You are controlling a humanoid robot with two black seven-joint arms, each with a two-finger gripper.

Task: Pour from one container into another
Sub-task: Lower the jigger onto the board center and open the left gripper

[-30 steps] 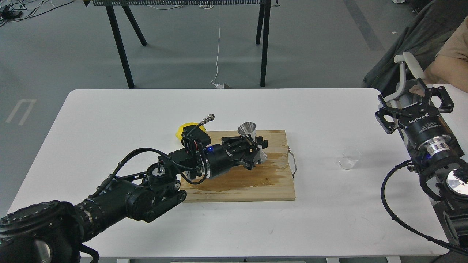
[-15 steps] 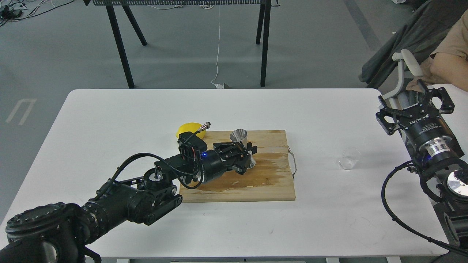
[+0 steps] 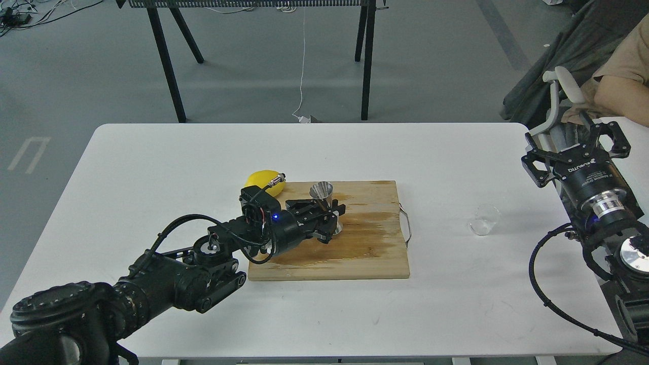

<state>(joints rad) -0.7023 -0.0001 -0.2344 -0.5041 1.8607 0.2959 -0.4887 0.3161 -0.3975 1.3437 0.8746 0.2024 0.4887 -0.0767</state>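
Note:
The steel hourglass jigger [image 3: 322, 193] stands nearly upright about midway across the wooden cutting board [image 3: 375, 253]. My left gripper [image 3: 324, 217] is shut around its waist, so the lower cone is partly hidden. The tiny clear glass cup [image 3: 484, 219] sits alone on the white table, right of the board. My right gripper [image 3: 577, 143] hangs open and empty above the table's right edge, up and to the right of the cup.
A yellow lemon [image 3: 260, 180] lies just off the board's back left corner, behind my left wrist. A dark wet patch covers the board's middle. A metal handle [image 3: 406, 223] sticks out of its right side. A person's arm [image 3: 621, 96] and a chair are at far right.
My left gripper has drawn back to the left along the board, carrying the jigger with it and bringing it from tilted to almost upright. The right gripper and the cup have stayed put.

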